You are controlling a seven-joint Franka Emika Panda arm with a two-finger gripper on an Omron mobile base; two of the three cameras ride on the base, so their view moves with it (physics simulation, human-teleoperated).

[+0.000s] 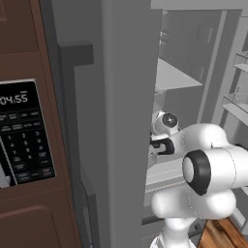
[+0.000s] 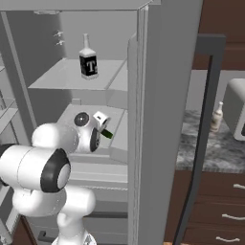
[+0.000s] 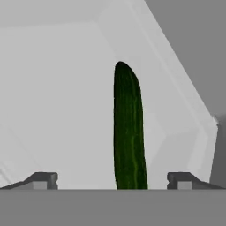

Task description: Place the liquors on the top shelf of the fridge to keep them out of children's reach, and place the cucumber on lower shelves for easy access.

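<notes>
The fridge [image 2: 153,95] stands open. On its thin top shelf [image 2: 57,80] stands the squat dark liquor bottle [image 2: 88,61] with a white neck. The slim cream-white bottle [image 2: 217,117] is outside, on the counter to the right. My gripper [image 2: 104,127] reaches in over the boxy lower shelf [image 2: 72,112]. In the hand view the dark green cucumber [image 3: 128,132] lies on the pale shelf floor between the fingertips [image 3: 42,180]. Both fingertips stand wide of it, and the gripper [image 3: 112,181] is open. The cucumber's end [image 2: 107,134] pokes out below the hand.
The open fridge door [image 1: 126,121] hangs close on the arm's left. A microwave keypad [image 1: 22,131] sits in brown cabinetry beyond it. A white appliance [image 2: 237,112] stands on the speckled counter [image 2: 206,148]. Door racks [image 1: 237,104] line the right side.
</notes>
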